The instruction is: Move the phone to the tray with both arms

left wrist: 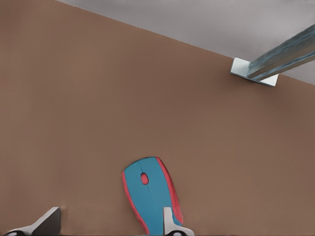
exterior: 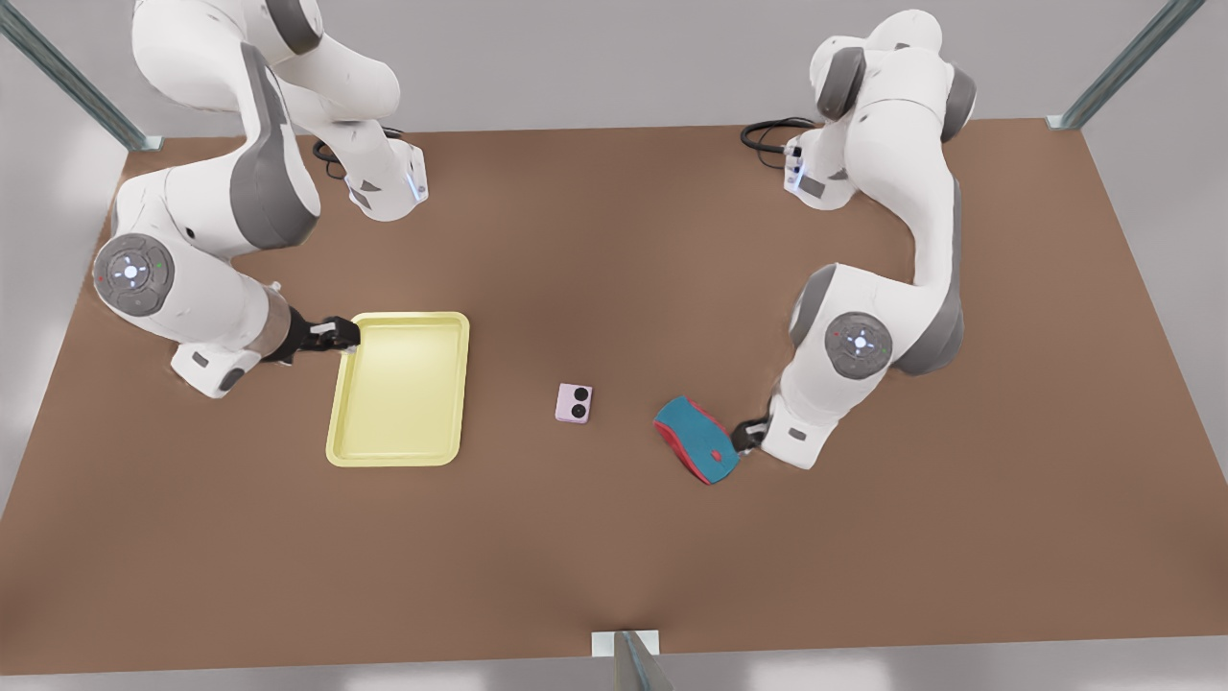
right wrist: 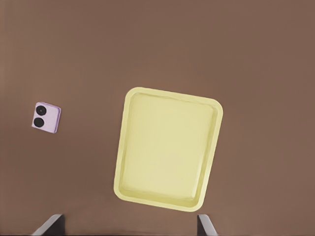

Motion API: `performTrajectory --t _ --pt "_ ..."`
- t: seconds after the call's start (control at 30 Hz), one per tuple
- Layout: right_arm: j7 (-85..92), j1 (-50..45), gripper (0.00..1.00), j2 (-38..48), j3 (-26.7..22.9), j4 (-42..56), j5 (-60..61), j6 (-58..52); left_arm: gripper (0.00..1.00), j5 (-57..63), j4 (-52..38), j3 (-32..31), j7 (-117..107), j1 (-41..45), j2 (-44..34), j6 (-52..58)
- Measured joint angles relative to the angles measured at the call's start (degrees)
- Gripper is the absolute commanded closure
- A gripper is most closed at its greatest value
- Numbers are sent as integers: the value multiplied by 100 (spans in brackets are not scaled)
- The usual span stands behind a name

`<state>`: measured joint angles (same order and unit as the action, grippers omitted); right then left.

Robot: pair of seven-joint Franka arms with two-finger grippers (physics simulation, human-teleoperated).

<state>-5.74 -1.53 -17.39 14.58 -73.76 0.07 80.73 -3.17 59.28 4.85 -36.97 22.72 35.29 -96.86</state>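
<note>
Over on the front view's right, the left arm is folded low, elbow bent, its forearm angled down so the left hand (exterior: 744, 438) sits at the end of the teal-and-red mouse (exterior: 697, 440). From the left wrist view the fingers are spread apart, one fingertip (left wrist: 170, 221) over the mouse's (left wrist: 150, 194) edge, the other well off to the side above bare table (left wrist: 98, 98). Nothing clamped there.

On the front view's left, the right arm curls down and reaches sideways, its right hand (exterior: 341, 334) at the corner of the pale yellow tray (exterior: 398, 459). The right wrist view shows those fingers (right wrist: 49, 225) spread wide too, hanging above the tray (right wrist: 170, 201), gripping nothing.

The phone (exterior: 574, 402) lies flat on the table between tray and mouse, lenses up, apart from both and from either hand.
</note>
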Motion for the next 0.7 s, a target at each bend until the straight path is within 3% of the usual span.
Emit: performTrajectory --t 0.23,0.33,0.43,0.53,0.7 --pt "-1573 -1507 0 -1646 243 314 -35 1062 0 737 2049 -862 1032 -1333 -2419 955" --pt "-2252 -2092 0 -2575 -59 1240 -50 1478 0 829 2179 -1304 1448 -1814 -2501 1044" --pt "-2902 -2324 0 -3046 -119 1477 -225 1823 0 874 2108 -1498 1821 -2005 -2179 999" --pt "-3459 -2484 0 -3390 -102 1331 -560 2165 0 928 2033 -1522 2134 -2017 -1959 955" --pt "-4188 -2619 0 -3284 -81 255 -860 3002 0 968 2029 -1529 2540 -2000 -1866 927"
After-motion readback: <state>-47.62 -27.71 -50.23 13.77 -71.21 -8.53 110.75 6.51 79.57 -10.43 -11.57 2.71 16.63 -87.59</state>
